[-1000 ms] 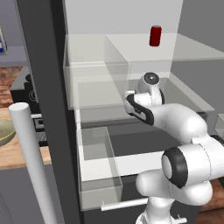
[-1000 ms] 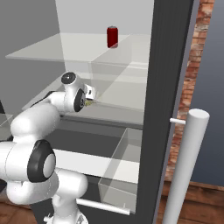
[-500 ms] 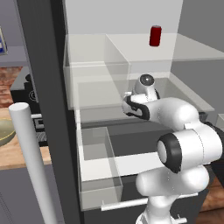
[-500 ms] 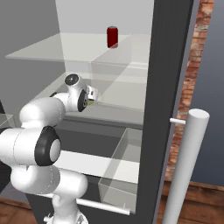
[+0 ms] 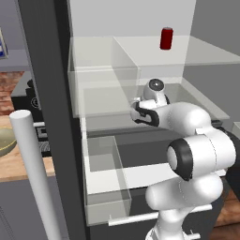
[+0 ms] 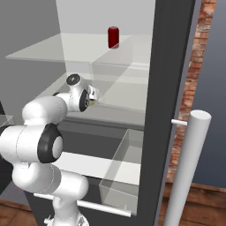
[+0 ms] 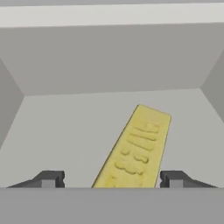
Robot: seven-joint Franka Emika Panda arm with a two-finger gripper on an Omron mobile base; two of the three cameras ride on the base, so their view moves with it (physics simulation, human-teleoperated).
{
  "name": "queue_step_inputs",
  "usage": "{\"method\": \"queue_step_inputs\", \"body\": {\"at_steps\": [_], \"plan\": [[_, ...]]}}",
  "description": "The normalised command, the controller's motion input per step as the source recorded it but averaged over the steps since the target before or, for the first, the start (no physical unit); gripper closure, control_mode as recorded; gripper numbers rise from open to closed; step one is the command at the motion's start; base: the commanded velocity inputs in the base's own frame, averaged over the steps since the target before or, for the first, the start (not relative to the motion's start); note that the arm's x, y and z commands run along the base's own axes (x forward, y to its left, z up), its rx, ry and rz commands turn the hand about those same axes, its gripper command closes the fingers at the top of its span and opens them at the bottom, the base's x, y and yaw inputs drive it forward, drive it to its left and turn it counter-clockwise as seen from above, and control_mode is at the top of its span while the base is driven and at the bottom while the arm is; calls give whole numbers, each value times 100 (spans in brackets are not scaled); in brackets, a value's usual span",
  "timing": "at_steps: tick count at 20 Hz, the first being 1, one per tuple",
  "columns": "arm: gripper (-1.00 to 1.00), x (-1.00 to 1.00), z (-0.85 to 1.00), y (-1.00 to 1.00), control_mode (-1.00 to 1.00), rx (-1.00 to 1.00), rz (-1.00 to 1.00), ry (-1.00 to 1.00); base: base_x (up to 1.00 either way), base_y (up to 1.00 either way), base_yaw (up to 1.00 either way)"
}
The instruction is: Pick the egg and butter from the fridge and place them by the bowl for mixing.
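**Hand view: butter lined up between the fingertips, grasp not yet made**

Hand view shows the butter (image 7: 133, 151) lying flat on the pale shelf floor inside the fridge (image 5: 44, 70), its long axis slanting up and to the right from between the two dark fingertips (image 7: 51, 178). The gripper (image 7: 112, 179) has its jaws apart, one tip on each side of the block's near end with a visible gap on both sides; nothing is clamped.

From the left base view, the arm reaches into the fridge's middle level, the wrist sitting below the shelf that carries the red can (image 5: 166, 38), and the bowl (image 5: 8, 140) peeks out on the counter to the left of the fridge door.

To do this step well, I judge the hand should go a little deeper so the pads cover more of the butter's sides, not just its end. The block sits skewed against the line between the tips (a small roll of the wrist would square the pads to its long faces). A close on the corners risks twisting it out. Staying low matters too, since the block is thin.
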Motion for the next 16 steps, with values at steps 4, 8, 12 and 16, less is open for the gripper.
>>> {"method": "queue_step_inputs", "body": {"at_steps": [4, 8, 12, 16], "plan": [[100, -35, -43, 0, -100, 0, 0, 0, 0, 0, 0], [100, -51, -25, 0, -100, 1, 0, 0, 0, 0, 0], [100, -61, 4, -7, -100, 4, 6, 3, 0, 0, 0], [100, -68, 29, -12, -100, 3, 9, 4, 0, 0, 0]]}}
